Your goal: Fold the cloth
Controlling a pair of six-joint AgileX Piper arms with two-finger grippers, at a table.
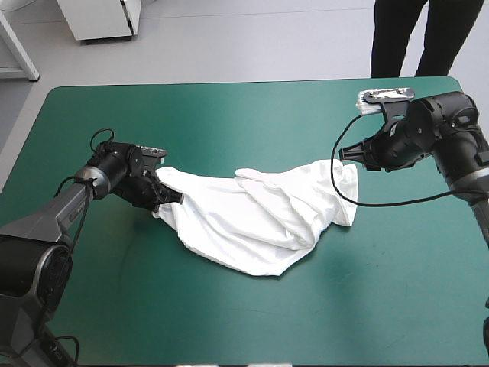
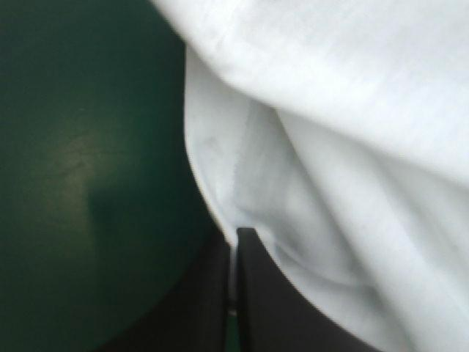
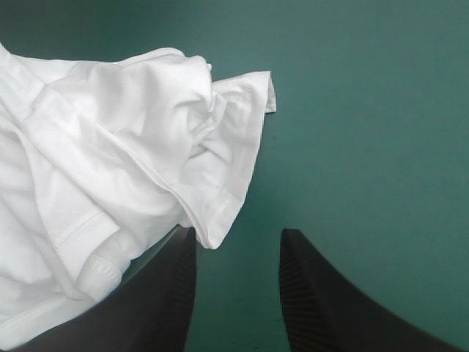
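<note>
The white T-shirt [image 1: 260,214] lies crumpled and stretched across the middle of the teal-green table. My left gripper [image 1: 170,200] is at its left end, low on the table, shut on the T-shirt. In the left wrist view the black fingers [image 2: 253,293] meet with a thin edge of the T-shirt [image 2: 352,147] pinched between them. My right gripper [image 1: 345,153] hovers just off the cloth's right end, open. In the right wrist view its fingers [image 3: 165,293] stand apart around bare cover, and a hemmed corner of the T-shirt [image 3: 132,161] lies well below one fingertip.
Bare teal-green cover [image 1: 229,115] stretches beyond the shirt toward the far edge. More bare cover [image 1: 306,321] lies in front of it.
</note>
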